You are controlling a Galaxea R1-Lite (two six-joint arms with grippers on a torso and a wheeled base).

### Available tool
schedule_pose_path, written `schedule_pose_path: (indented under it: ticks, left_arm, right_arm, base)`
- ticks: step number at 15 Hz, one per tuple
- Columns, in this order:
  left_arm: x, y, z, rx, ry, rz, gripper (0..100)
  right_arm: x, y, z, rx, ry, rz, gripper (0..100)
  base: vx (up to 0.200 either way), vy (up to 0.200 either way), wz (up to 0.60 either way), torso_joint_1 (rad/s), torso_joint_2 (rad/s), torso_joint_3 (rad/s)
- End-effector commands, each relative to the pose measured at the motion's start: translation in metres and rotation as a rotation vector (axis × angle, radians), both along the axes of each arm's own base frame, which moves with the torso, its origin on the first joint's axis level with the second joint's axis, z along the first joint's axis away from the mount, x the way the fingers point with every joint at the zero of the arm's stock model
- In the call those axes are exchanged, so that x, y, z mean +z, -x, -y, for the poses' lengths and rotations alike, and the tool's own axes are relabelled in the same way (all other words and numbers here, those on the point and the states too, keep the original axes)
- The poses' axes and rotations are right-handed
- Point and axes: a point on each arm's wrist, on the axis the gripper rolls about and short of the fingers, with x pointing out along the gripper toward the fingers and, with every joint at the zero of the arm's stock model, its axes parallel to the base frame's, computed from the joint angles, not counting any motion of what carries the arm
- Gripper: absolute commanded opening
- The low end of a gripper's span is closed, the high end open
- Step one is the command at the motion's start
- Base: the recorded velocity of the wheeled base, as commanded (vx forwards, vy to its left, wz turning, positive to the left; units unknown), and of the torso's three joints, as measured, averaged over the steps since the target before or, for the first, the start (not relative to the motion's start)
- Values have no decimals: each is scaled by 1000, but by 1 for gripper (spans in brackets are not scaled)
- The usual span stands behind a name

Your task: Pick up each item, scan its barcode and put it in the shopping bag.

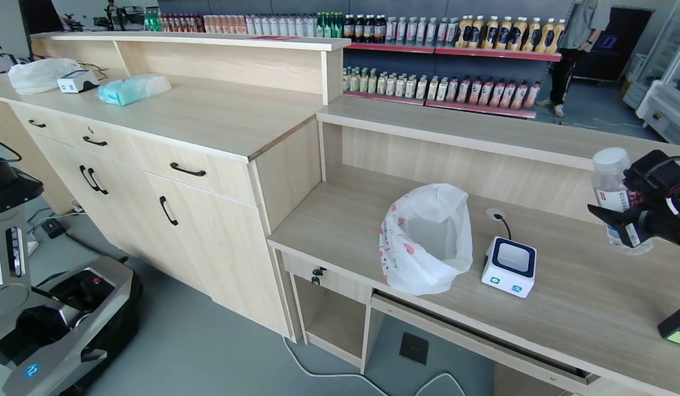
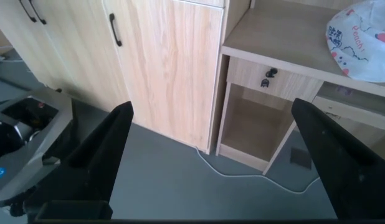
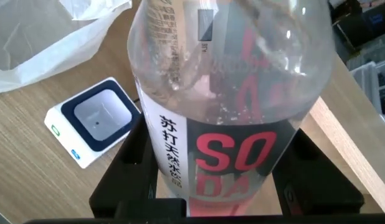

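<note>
My right gripper point(image 1: 625, 223) is shut on a clear soda bottle point(image 1: 612, 190) with a white cap and a red and white label, held upright above the right end of the low counter. In the right wrist view the bottle point(image 3: 233, 99) stands between the black fingers. A white and blue barcode scanner point(image 1: 509, 267) sits on the counter to the left of the bottle, also seen as the scanner point(image 3: 96, 127). Left of the scanner stands an open white shopping bag point(image 1: 426, 239) with a red print. My left gripper point(image 2: 211, 162) hangs open over the floor, away from the counter.
The low wooden counter point(image 1: 565, 297) has a raised back ledge behind it. A taller cabinet point(image 1: 197, 121) with drawers stands to the left, carrying a second bag, a scanner and a green packet. A dark object point(image 1: 678, 327) lies at the counter's right edge. Drink shelves line the back.
</note>
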Motion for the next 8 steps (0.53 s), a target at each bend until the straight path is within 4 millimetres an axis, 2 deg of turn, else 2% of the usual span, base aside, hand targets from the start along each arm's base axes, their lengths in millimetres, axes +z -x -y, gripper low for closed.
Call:
schedule_pose_path:
  ticks: [1, 8]
  left_arm:
    - [0, 0, 0, 0, 0, -1, 100]
    - [0, 0, 0, 0, 0, -1, 100]
  right_arm:
    - [-13, -25, -3, 40, 19, -22, 0]
    - [-40, -64, -10, 156, 32, 74, 0]
  base:
    - [0, 0, 0, 0, 0, 0]
    - [0, 0, 0, 0, 0, 0]
